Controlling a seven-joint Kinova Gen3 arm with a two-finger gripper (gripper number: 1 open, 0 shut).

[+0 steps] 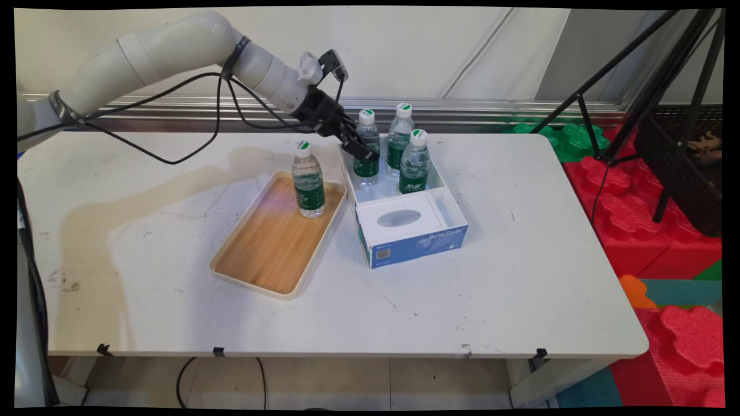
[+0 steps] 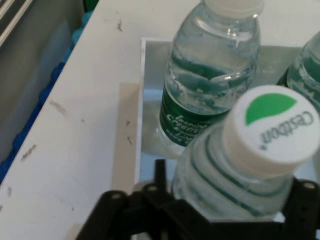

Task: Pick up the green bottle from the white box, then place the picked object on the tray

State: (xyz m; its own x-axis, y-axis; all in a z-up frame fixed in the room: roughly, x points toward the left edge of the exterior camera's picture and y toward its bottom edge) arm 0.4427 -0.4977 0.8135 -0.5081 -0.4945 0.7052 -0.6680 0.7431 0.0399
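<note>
My gripper [image 1: 363, 150] reaches down from the upper left into the open blue and white box [image 1: 411, 240]. It sits around the left one of three water bottles [image 1: 366, 151] standing in the box's back compartment. In the hand view that bottle [image 2: 235, 175], with a white and green Cestbon cap, fills the space inside the gripper [image 2: 225, 205], and a second bottle [image 2: 210, 80] stands just beyond it. The other two bottles [image 1: 400, 138] [image 1: 414, 164] stand to its right. Another water bottle [image 1: 307, 182] stands upright at the far end of a wooden tray [image 1: 272, 248], left of the box.
The box's front part has a white insert with an oval hole [image 1: 399, 218]. A black tripod [image 1: 653, 98] stands off the table's right side above red and green foam blocks [image 1: 642, 231]. Black cables [image 1: 219, 115] hang from the arm over the table's back left.
</note>
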